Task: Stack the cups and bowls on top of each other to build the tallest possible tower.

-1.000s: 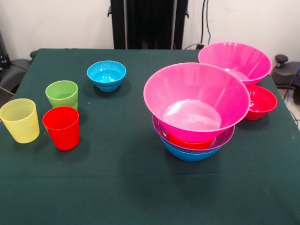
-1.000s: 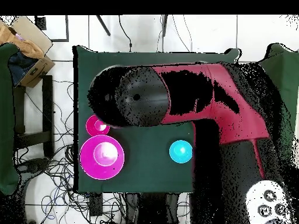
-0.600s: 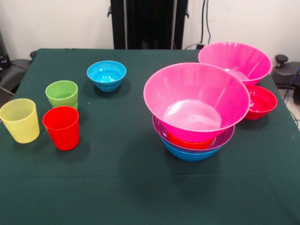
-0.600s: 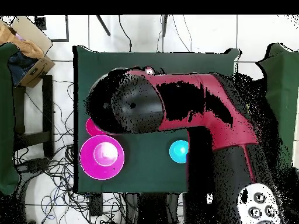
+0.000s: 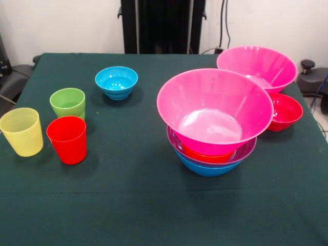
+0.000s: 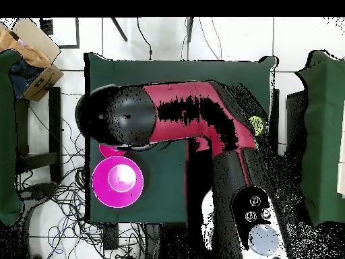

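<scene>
On the bench (image 5: 154,205), we record:
Tower (image 5: 215,120): right side, pink bowl uppermost.
Cups (image 5: 67,139): left side, standing apart.
Arm (image 6: 195,121): over the bench.
Gripper: hidden; cannot be told.

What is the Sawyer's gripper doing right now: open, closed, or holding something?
Gripper: cannot be told. Only the arm shows, from overhead; the front view shows no gripper at all.

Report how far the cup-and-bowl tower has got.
Done: the tower nests four bowls, blue lowest, then purple, orange, and a big pink bowl on top. In hand: nothing visibly; the arm spans the table overhead, its gripper hidden. Left: the second pink bowl, crimson bowl, cyan bowl and yellow, red and green cups stand loose.
</scene>
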You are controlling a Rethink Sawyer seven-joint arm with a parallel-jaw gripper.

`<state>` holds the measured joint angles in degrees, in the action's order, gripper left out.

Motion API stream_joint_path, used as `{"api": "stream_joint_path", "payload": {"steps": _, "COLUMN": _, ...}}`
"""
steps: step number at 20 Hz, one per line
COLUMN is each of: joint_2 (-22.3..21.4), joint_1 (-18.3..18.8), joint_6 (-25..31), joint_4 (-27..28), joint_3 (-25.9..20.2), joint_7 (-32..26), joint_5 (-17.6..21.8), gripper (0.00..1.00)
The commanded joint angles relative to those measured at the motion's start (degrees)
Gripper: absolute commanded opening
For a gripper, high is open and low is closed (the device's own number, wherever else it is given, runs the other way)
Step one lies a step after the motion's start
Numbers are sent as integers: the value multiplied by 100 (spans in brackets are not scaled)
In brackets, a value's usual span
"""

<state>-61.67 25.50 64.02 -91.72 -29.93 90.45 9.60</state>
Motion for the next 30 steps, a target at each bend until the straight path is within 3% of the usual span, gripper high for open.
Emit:
{"api": "stream_joint_path", "payload": {"steps": 1, "joint_2": 668, "joint_1": -207, "joint_6": 723, "joint_4": -142, "joint_3": 598, "joint_7": 1359, "joint_5": 135, "gripper": 100}}
{"api": "stream_joint_path", "payload": {"steps": 4, "joint_2": 746, "joint_1": -215, "joint_6": 523, "joint_4": -329, "joint_3": 607, "joint_7": 1487, "joint_5": -42, "gripper": 100}}
{"api": "stream_joint_path", "payload": {"steps": 7, "joint_2": 717, "joint_1": -255, "joint_6": 378, "joint_4": -403, "joint_3": 628, "joint_7": 1398, "joint_5": 163, "gripper": 100}}
{"api": "stream_joint_path", "payload": {"steps": 15, "joint_2": 318, "joint_1": -31, "joint_6": -687, "joint_4": -1336, "joint_3": 601, "joint_7": 1153, "joint_5": 11, "gripper": 100}}
{"api": "stream_joint_path", "payload": {"steps": 16, "joint_2": 182, "joint_1": 39, "joint_6": -1219, "joint_4": -1616, "joint_3": 589, "joint_7": 1237, "joint_5": -147, "gripper": 100}}
{"api": "stream_joint_path", "payload": {"steps": 20, "joint_2": -33, "joint_1": 203, "joint_6": -2075, "joint_4": -2029, "joint_3": 567, "joint_7": 1395, "joint_5": -441, "gripper": 100}}
{"api": "stream_joint_path", "payload": {"steps": 30, "joint_2": 365, "joint_1": 180, "joint_6": -2007, "joint_4": -1460, "joint_3": 885, "joint_7": 1335, "joint_5": -104, "gripper": 100}}
